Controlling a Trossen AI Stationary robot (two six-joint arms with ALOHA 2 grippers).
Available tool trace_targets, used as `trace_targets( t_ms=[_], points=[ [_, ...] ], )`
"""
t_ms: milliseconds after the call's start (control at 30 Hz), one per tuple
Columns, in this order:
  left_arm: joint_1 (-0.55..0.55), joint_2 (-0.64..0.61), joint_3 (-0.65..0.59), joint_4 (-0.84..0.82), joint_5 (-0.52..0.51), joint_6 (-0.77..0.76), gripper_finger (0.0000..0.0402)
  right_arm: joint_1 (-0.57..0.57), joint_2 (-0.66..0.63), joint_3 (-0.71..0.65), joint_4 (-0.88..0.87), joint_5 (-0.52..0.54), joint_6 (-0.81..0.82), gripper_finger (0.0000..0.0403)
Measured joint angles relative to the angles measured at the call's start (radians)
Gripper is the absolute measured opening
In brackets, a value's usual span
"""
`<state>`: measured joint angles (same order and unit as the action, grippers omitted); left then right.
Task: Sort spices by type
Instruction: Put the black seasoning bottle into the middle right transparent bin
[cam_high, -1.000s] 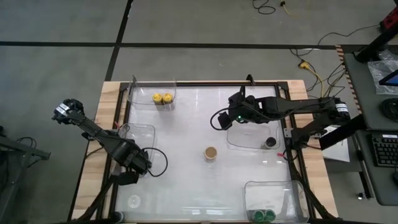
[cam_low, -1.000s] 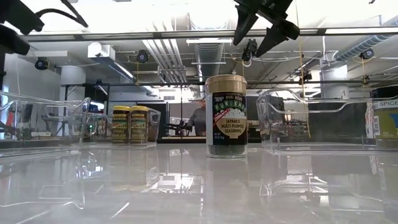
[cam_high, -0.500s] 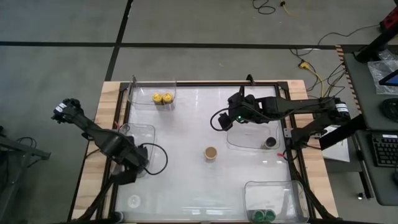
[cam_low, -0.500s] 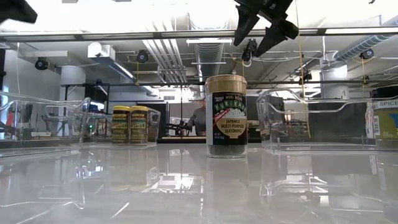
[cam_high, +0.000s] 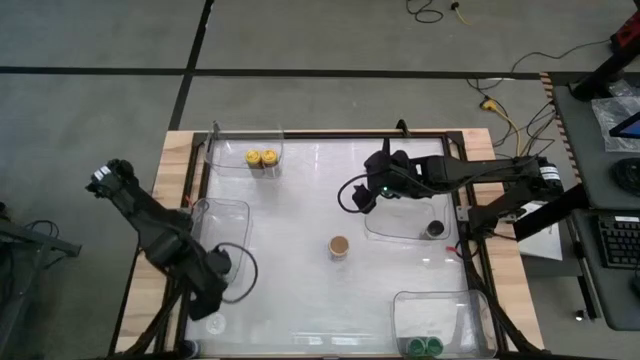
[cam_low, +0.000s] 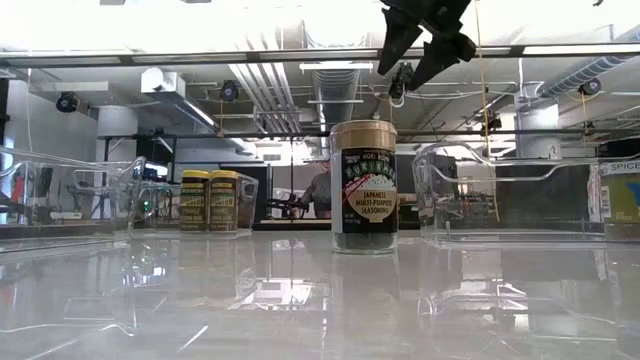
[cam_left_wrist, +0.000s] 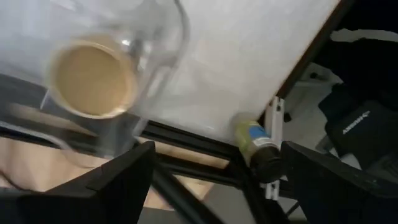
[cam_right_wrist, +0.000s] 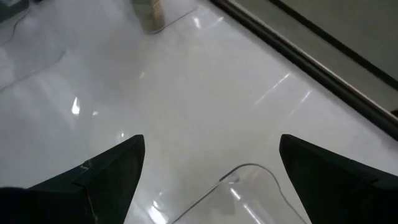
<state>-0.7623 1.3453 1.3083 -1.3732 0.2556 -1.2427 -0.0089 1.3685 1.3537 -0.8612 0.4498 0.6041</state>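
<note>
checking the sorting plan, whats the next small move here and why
Probably bring the right gripper down toward the tan-lidded jar. That jar stands alone on the open table, outside every tray, while the yellow-lidded jars already sit together in one. The right gripper is open, empty and nearest; the left gripper is at the table's near-left corner.

My table (cam_high: 300, 300) has a glossy white top on a pale wooden base, and it stands on a grey concrete floor (cam_high: 100, 100) crossed by dark tape lines (cam_high: 300, 71). To the right of me sits a dark desk with a keyboard (cam_high: 618, 240), and yellow and black cables (cam_high: 500, 110) trail over the floor near the far right corner. Looking level across the table, I see an open ceiling with silver ducts (cam_low: 335, 85), pipes and bright lamps, dark shelving beyond, and a person (cam_low: 320, 190) seated far off.
</note>
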Motion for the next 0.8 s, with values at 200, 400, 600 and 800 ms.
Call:
trace_targets(
  t_ms=[200, 400, 600, 800],
  points=[
    [-0.096, 0.114, 0.055, 0.069, 0.043, -0.123, 0.0330, 0.018, 0.000, 0.001, 0.012, -0.058, -0.089, 0.0364],
    [-0.140, 0.239, 0.133, 0.104, 0.131, -0.180, 0.0330, 0.063, -0.001, 0.007, 0.022, -0.099, -0.175, 0.0364],
    [-0.140, 0.309, 0.116, 0.169, 0.308, -0.325, 0.0330, 0.160, -0.001, 0.007, 0.025, -0.099, -0.187, 0.0364],
    [-0.140, 0.315, 0.069, 0.280, 0.385, -0.383, 0.0330, 0.239, -0.001, 0.005, 0.031, -0.091, -0.189, 0.0364]
  ],
)
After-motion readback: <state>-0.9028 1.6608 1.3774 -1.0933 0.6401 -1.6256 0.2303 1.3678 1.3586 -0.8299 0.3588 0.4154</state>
